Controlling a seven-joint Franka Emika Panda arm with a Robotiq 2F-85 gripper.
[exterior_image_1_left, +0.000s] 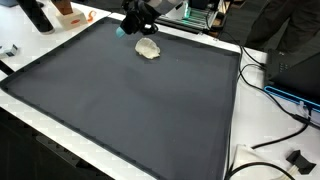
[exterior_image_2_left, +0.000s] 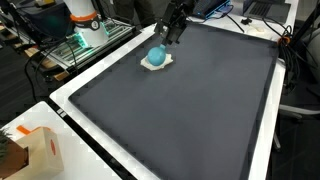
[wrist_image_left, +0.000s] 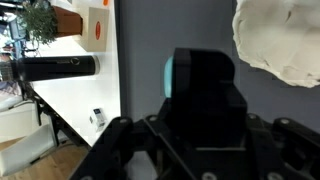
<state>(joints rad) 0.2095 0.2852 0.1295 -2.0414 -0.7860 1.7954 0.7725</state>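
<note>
The gripper (exterior_image_2_left: 171, 37) hangs over the far edge of the dark mat (exterior_image_1_left: 130, 110), and the nearest thing to it is a small teal tool with a round, flat head and a short handle, held at its tips, above the mat. In the wrist view the gripper's black body covers most of the tool, leaving only a teal sliver (wrist_image_left: 171, 75) showing, and it hides the fingertips too, so I cannot tell whether the jaws stand wide or narrow. The exterior views show them holding the tool. A cream-white lump (exterior_image_1_left: 148, 48), possibly dough or clay though the views are too coarse to be sure, lies on the mat below the tool. One exterior view shows the two overlapping, the other a small gap. The tool looks smooth and light. On the mat it would likely lie flat, so the safest hold is by its handle, coming straight down with a finger on either side. The lump looks soft and would probably give under a pinch. On the white table (wrist_image_left: 80, 110) beside the mat stand a cardboard box (wrist_image_left: 95, 25) with a round orange mark and a black cylinder (wrist_image_left: 55, 68). No brand or writing can be read on anything.
</note>
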